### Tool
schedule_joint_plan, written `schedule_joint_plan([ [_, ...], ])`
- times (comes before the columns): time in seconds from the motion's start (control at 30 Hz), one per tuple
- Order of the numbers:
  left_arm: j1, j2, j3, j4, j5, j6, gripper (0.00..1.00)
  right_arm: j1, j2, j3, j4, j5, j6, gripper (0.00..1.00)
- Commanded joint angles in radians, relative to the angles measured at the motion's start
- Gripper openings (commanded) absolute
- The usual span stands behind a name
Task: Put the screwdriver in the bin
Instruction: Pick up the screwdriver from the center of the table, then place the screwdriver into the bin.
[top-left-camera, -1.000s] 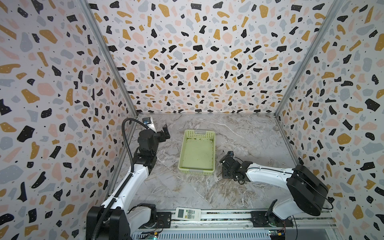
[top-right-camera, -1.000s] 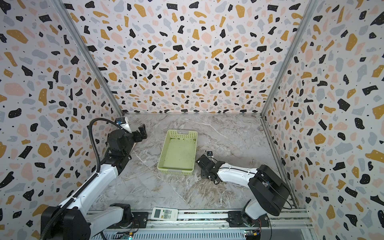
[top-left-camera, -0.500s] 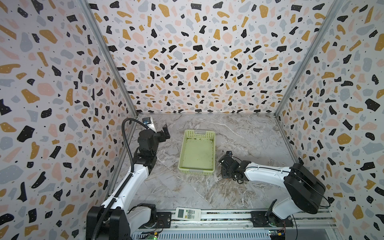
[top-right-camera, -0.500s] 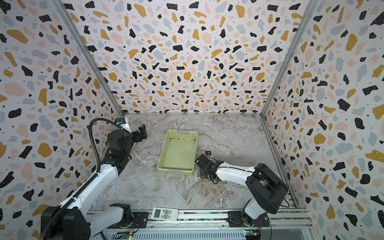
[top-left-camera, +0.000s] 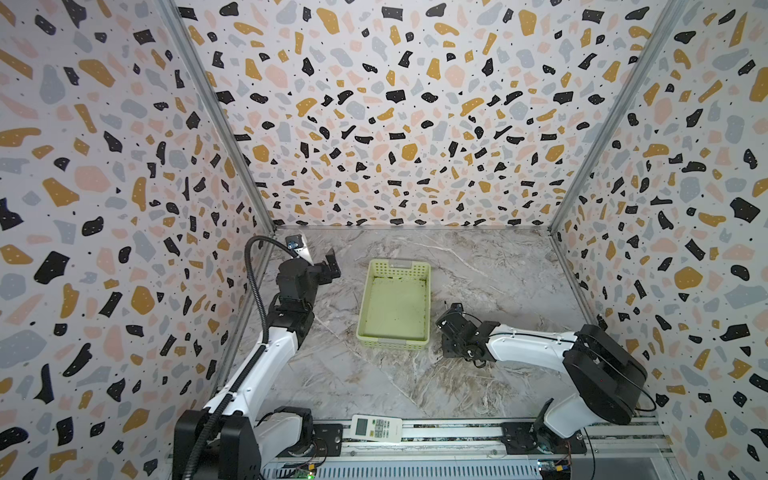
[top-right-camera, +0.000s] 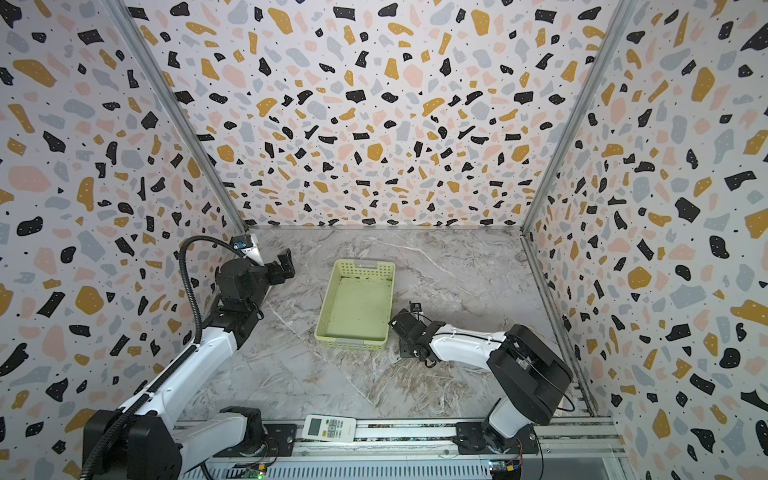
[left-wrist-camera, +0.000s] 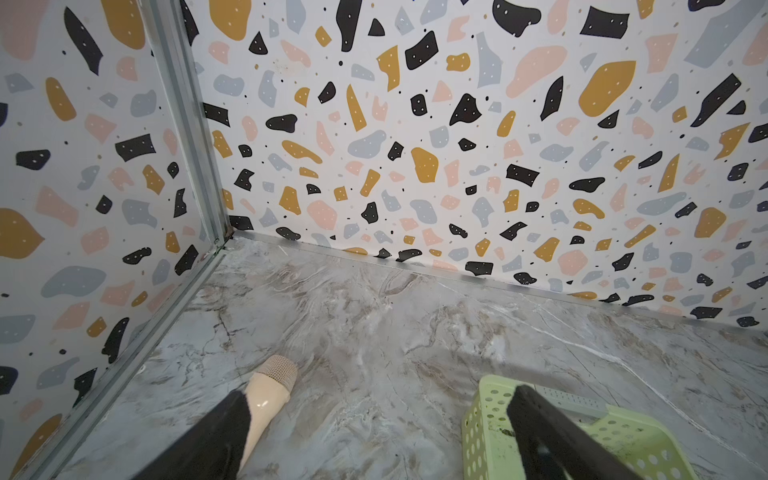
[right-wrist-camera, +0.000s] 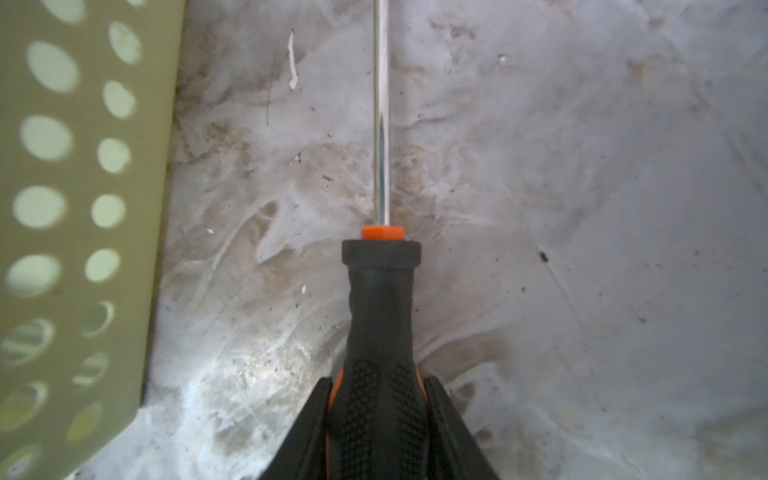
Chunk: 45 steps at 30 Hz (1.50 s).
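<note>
While my right pincer (right-wrist-camera: 379, 399) sits low on the marble bench (top-left-camera: 498, 274), its two black fingers (right-wrist-camera: 309, 428) are clamped on the screwdriver (right-wrist-camera: 380, 316), one on each side of the ribbed black handle. From the right wrist view, the thin metal shaft runs straight ahead from an orange collar, just above or on the bench; I cannot tell which. The pale green bin (top-left-camera: 395, 305) stands just beside the screwdriver, its perforated wall (right-wrist-camera: 75, 208) close by and roughly parallel to the shaft. My left pincer (left-wrist-camera: 374, 424) is raised near the back left corner with its fingers apart, gripping nothing. Below it a tan stick (left-wrist-camera: 268, 399) lies on the bench. A white remote (top-left-camera: 376, 428) rests on the front rail.
</note>
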<state>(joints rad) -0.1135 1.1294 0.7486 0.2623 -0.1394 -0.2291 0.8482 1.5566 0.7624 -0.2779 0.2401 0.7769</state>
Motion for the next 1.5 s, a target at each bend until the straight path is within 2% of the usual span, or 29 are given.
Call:
schedule_joint_plan([
  [0.0, -0.003, -0.001, 0.024, 0.028, -0.006, -0.005, 1.00, 0.003, -0.009, 0.031, -0.032, 0.020, -0.010, 0.31],
  [0.3, -0.003, 0.004, 0.027, 0.025, -0.011, -0.004, 0.99, 0.003, -0.054, 0.048, -0.075, 0.051, -0.025, 0.26],
  [0.87, -0.003, 0.000, 0.028, 0.019, -0.011, -0.002, 1.00, 0.003, -0.209, 0.097, -0.190, 0.106, -0.030, 0.25],
  [1.17, -0.002, -0.003, 0.025, 0.020, -0.014, -0.001, 1.00, 0.026, -0.213, 0.269, -0.296, 0.154, -0.076, 0.25],
  [1.47, -0.002, -0.003, 0.031, 0.014, -0.015, -0.001, 0.99, 0.088, -0.040, 0.564, -0.331, 0.168, -0.160, 0.25],
])
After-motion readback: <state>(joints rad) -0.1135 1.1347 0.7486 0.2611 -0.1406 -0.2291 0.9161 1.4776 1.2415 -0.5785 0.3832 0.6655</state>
